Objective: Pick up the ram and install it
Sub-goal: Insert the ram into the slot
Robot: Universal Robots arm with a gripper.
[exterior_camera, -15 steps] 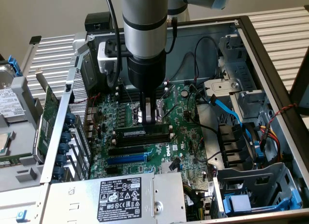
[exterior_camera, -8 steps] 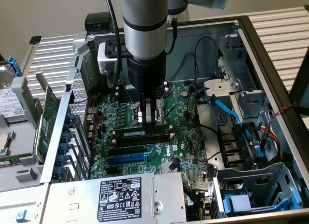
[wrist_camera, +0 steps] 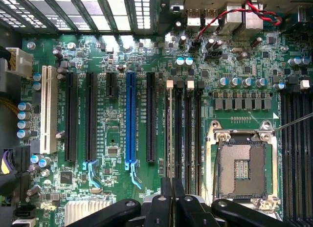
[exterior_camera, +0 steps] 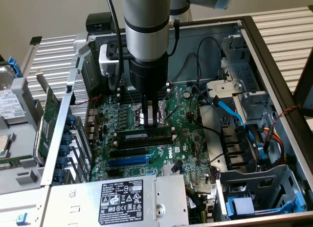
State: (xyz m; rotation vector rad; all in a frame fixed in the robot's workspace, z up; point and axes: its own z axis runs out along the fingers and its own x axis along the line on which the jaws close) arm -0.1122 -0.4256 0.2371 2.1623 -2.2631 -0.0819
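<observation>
The ram (exterior_camera: 144,135), a narrow green stick with a white label strip, stands on edge in a black memory slot on the motherboard (exterior_camera: 186,139), beside the other long slots. My gripper (exterior_camera: 150,120) hangs straight over the ram's middle, its black fingers (exterior_camera: 147,114) close together and reaching down to the stick's top edge. In the wrist view the ram (wrist_camera: 170,134) shows edge-on as a thin line in the slot nearest the black expansion slots. It runs in between the dark fingertips (wrist_camera: 165,202) of my gripper (wrist_camera: 172,200), which are shut on it.
The open case holds a power supply (exterior_camera: 122,200) at the front, blue and black expansion slots (exterior_camera: 128,161), the CPU socket (wrist_camera: 242,166), and drive cages with blue cables (exterior_camera: 234,114). A removed green card (exterior_camera: 49,119) and loose parts lie outside the case on the exterior view's left.
</observation>
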